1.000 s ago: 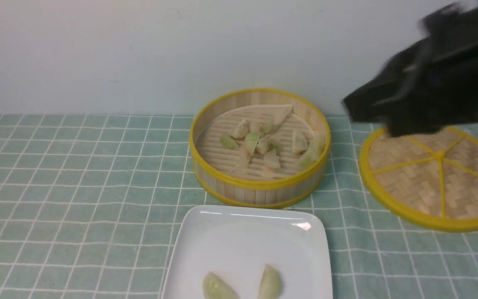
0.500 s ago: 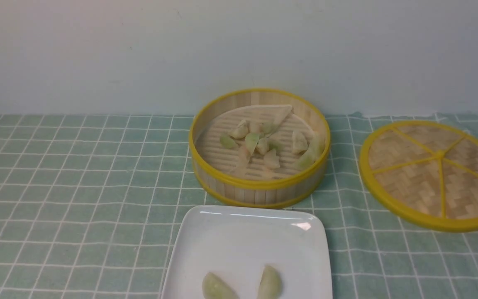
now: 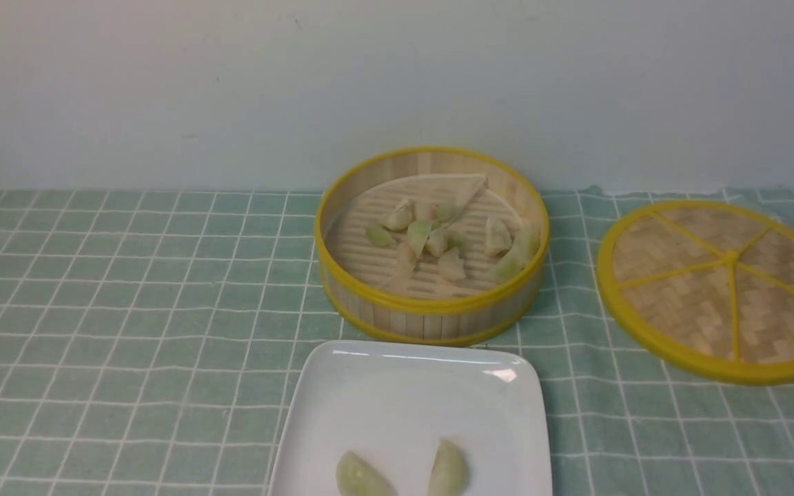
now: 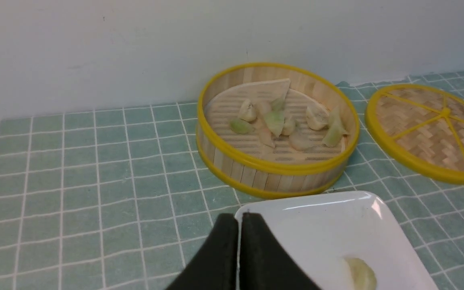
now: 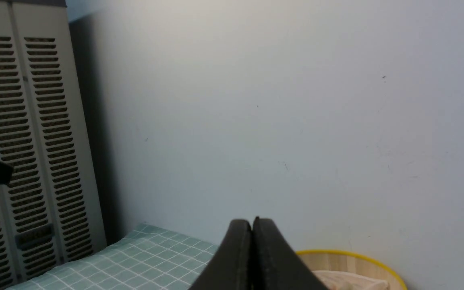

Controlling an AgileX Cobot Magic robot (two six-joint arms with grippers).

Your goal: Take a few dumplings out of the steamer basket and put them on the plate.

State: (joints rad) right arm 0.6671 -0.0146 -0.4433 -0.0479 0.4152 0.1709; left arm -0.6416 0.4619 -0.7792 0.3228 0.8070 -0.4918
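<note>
Though both jaw pairs are pressed together w/ nothing between, left gripper sits well left of the plate, which holds two dumplings. Rest lie in the steamer basket. Right gripper is raised, basket rim beyond its tips.

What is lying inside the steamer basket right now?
Inside the steamer basket lie pale green and cream dumplings, loosely clustered on the slatted floor, with a pale flat sheet at the back. The basket's near wall hides the closest strip of floor.
</note>
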